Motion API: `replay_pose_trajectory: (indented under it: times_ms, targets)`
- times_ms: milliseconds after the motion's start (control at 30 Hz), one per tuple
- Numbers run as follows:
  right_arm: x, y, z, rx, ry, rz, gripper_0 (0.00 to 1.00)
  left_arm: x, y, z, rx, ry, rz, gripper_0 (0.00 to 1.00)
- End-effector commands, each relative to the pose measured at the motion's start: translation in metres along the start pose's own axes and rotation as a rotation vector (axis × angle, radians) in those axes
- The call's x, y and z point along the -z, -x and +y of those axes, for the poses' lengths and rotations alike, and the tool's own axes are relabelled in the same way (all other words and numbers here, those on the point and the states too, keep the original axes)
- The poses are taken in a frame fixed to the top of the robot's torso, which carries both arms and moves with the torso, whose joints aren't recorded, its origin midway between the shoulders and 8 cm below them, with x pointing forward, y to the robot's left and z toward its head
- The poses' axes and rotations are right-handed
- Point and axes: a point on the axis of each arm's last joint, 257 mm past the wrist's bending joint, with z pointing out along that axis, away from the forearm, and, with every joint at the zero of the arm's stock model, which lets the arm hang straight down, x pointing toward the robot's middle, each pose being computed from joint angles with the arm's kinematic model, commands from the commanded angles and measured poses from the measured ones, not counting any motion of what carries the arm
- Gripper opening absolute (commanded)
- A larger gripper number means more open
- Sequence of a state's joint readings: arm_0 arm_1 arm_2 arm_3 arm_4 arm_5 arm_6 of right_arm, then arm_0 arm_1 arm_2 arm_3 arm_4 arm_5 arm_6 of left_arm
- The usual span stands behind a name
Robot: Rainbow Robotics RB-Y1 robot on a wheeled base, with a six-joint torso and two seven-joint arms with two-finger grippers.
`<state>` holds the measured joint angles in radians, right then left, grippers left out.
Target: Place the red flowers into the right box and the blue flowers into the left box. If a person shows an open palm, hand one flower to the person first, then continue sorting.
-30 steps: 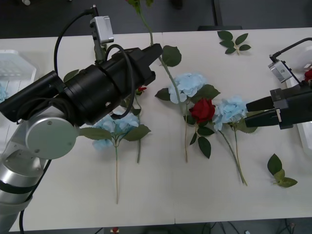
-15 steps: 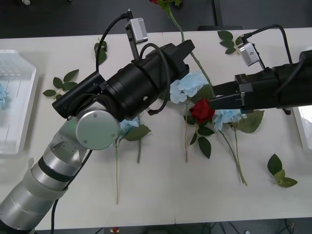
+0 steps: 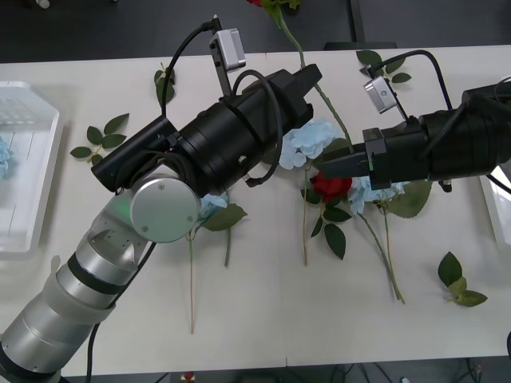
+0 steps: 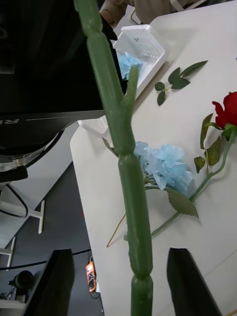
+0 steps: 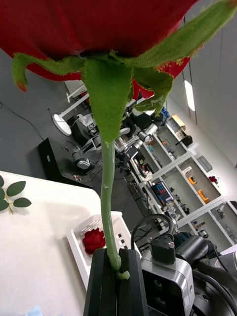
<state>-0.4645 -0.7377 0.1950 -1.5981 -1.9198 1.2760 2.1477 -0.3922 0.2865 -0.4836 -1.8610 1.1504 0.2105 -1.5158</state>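
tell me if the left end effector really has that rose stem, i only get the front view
observer: yes, in the left wrist view the left end effector is shut on the rose stem.
operator: is the right one open
observer: open. In the right wrist view the right end effector has its fingers apart, with a green stem between them, not pinched.
operator: anything in the right box
observer: one red rose lies in the right box.

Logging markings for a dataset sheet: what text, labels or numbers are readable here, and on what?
"R": white lettering on the black arm housing, cut off; rest unreadable.
Shelf goods behind: too small to read.
None on the left gripper, shut on the green stem of the red artificial rose, or the open right gripper beside it.
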Motion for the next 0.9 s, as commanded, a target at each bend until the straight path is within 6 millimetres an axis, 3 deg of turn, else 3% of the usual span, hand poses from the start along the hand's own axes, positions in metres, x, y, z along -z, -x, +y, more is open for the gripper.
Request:
replay_pose_trajectory:
  times_ms: [33,467,500,633,667,700,900]
  targets:
    - [-0.011,0.022,0.018,0.037,0.034,-0.008,0.0,-0.015,0.017,-0.034,0.017,-0.073,-0.045,0.0]
    - [-0.011,0.022,0.018,0.033,0.031,-0.01,0.0,-0.013,0.022,-0.03,0.003,-0.067,-0.054,0.02]
    - [-0.011,0.022,0.018,0.032,0.033,-0.009,0.0,-0.013,0.023,-0.029,0.002,-0.067,-0.054,0.09]
    - [-0.01,0.023,0.018,0.032,0.03,-0.011,0.0,-0.012,0.027,-0.027,0.001,-0.063,-0.073,0.76]
    - [-0.011,0.022,0.018,0.031,0.031,-0.01,0.0,-0.012,0.028,-0.027,0.0,-0.063,-0.076,0.82]
    - [-0.011,0.022,0.018,0.031,0.031,-0.01,0.0,-0.012,0.03,-0.027,-0.007,-0.062,-0.083,1.0]
    - [-0.008,0.022,0.016,0.031,0.023,-0.009,0.0,-0.011,0.033,-0.027,0.024,-0.066,-0.091,1.0]
